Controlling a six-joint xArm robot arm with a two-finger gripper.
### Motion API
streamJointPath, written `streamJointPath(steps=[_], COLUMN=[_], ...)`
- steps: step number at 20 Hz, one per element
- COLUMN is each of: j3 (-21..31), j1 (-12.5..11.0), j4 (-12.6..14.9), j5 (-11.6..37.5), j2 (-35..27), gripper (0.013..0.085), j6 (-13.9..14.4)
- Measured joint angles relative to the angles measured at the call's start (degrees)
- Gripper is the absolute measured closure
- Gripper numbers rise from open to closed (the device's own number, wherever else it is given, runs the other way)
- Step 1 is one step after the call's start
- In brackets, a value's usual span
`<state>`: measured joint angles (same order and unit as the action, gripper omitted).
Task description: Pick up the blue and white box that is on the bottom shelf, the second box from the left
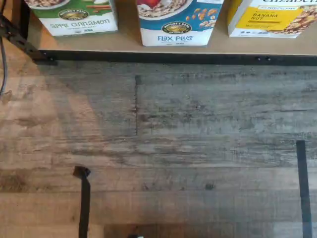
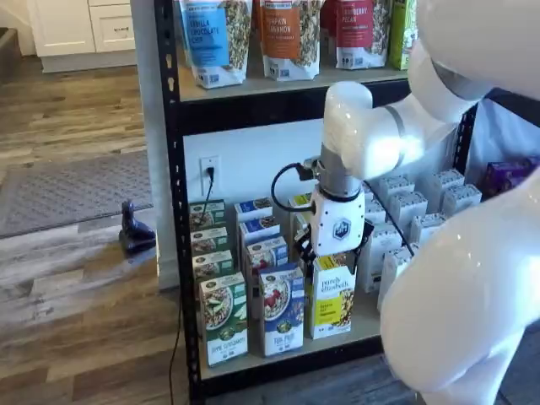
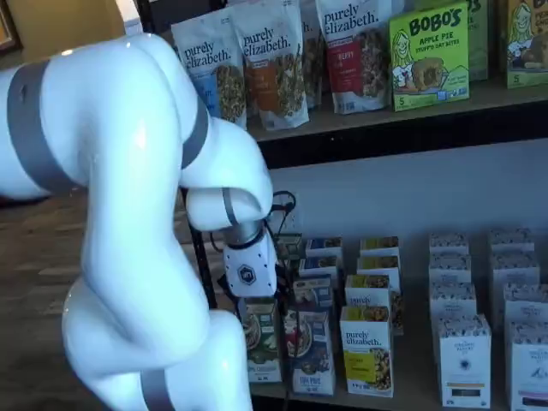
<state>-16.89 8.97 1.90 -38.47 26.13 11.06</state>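
Observation:
The blue and white box [image 1: 179, 22], marked Flax Plus, stands at the front of the bottom shelf [image 1: 223, 49], between a green-and-white carton [image 1: 74, 19] and a yellow carton [image 1: 270, 20]. It shows in both shelf views [image 2: 281, 312] [image 3: 310, 351] at the head of a row of like cartons. My gripper [image 2: 336, 256] hangs in front of the shelf, above the front cartons and a little right of the blue one. It also shows in a shelf view [image 3: 255, 298]. Its white body bears a dark logo. Its black fingers are open.
The black rack rail [image 1: 173, 58] edges the shelf above wood floor [image 1: 173, 129]. White cartons [image 2: 413, 219] fill the shelf's right part. Pouches [image 2: 287, 34] stand on the higher board. A cable [image 2: 287, 181] loops beside the wrist. My white arm [image 3: 128, 214] fills the left of a shelf view.

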Motion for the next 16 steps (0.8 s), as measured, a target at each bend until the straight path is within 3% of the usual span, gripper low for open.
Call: streamJointPath(steps=[5,12,16], j3=[-0.67,-4.96,-6.79], j1=[-0.87,-1.44,-1.55], j4=[-1.11,-3.81,-2.34], j5=[6.31,11.13,13.97], j2=[-5.91,-17.77,-23.36], gripper=[0.013,0.013,0.013], j6=[-1.73,-4.75,-3.58])
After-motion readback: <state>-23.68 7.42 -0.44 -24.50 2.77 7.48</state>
